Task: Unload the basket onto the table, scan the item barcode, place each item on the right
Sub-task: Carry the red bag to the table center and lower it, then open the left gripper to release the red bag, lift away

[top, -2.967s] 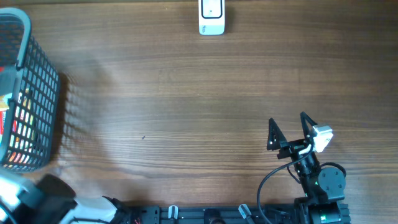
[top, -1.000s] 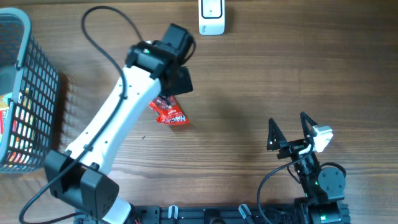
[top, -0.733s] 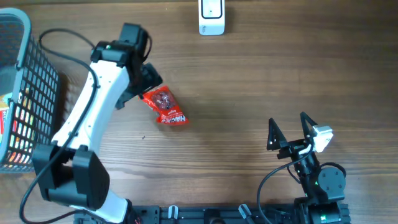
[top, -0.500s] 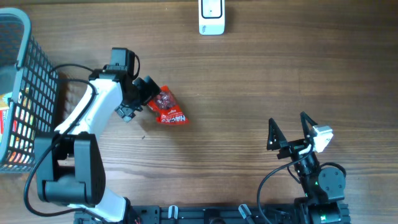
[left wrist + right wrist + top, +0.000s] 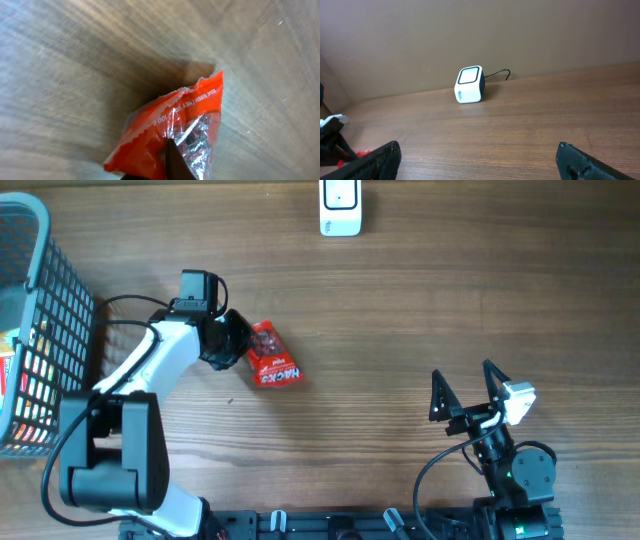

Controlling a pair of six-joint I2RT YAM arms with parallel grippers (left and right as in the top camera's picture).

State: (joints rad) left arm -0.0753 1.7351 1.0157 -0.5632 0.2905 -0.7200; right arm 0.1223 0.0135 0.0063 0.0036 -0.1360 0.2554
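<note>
left claw (image 5: 238,347): pinched shut on the red snack packet (image 5: 272,356)
right claw (image 5: 463,375): wide open, table's (image 5: 420,300) front edge
scanner (image 5: 340,207): far edge

The brown wood-grain tabletop (image 5: 420,300) carries three things. A white scanner (image 5: 340,207) with a thin dark cable stands at the far edge. A red snack packet (image 5: 271,356) lies left of centre, seemingly flat, though its left end is hidden. A dark wire basket (image 5: 70,320) stands at the left edge, apart from both.
</note>
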